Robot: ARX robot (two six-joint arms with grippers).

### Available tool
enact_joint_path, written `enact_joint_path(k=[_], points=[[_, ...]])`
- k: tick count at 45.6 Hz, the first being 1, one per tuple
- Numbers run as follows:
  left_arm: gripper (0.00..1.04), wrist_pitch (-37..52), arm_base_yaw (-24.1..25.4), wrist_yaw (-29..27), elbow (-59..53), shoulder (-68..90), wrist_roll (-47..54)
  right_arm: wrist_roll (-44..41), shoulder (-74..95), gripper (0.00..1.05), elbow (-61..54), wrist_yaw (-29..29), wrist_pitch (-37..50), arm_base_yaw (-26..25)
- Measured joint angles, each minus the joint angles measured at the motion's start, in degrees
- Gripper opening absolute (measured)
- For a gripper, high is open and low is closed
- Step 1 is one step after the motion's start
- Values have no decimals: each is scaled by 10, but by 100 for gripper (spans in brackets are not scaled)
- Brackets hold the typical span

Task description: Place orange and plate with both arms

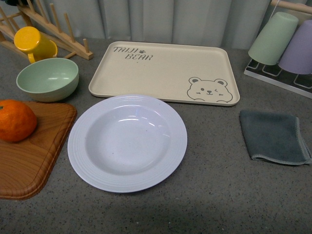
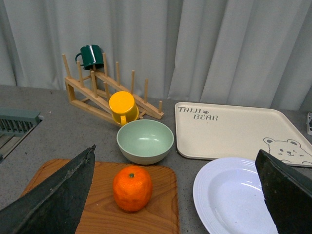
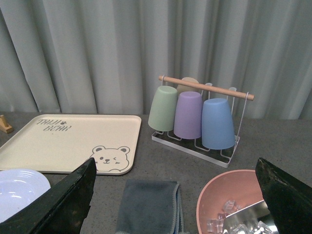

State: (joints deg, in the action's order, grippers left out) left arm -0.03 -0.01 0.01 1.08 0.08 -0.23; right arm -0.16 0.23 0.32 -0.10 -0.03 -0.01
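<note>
**Front view.** Neither arm in shot.
- Orange (image 1: 16,120): far left edge of frame, mid-height, sitting on wooden board (image 1: 34,161). Its left side is clipped by the frame, and the board is cut at left too.
- Plate (image 1: 82,146): flat on grey surface (image 1: 219,195), ctr of frame. Left rim is just beside the board's right edge; contact cannot be determined. Far rim is close to tray (image 1: 165,73), upper ctr; touching or apart is unclear.
- Bowl (image 1: 46,90): upper left, behind board. Yellow cup (image 1: 34,41) is behind it, by peg rack (image 1: 78,51). Rack is cut off at the top-left corner.
- Cloth (image 1: 274,136): folded, right edge, slightly clipped.
- Upper right: green cup (image 1: 273,39) & purple cup (image 1: 298,48), mouth-down on wire stand (image 1: 265,74). Purple cup & stand are partly out of frame.

**L wrist view.**
- L jaws released, spread wide, holding nothing. Only the dark faces of 2 fingers (image 2: 53,195) are seen.
- Orange & plate lie on the surface beyond them. Plate is partly hidden by one finger.
- Dark green mug (image 2: 91,56) is on the rack.
- Grey slatted item (image 2: 17,122) at frame edge, cut off, not identifiable.

**R wrist view.**
- R jaws also released, holding nothing.
- Only a sliver of the plate shows.
- Pink bowl (image 3: 214,190) is partly cut off. It contains clear cube-like bits & a metal piece, not identifiable.
</note>
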Motion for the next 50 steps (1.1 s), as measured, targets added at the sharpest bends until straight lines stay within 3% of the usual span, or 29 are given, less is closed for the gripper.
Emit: enact_joint_path(k=[44,47,50], points=[[98,0,0,-1,0,0,0,0,0,95,0,0,0,0],[98,-62,-23,-104,22,39,-44,0,0,95,0,0,0,0],[98,-65,-22,-156,33,106,-84,0,0,95,0,0,0,0]])
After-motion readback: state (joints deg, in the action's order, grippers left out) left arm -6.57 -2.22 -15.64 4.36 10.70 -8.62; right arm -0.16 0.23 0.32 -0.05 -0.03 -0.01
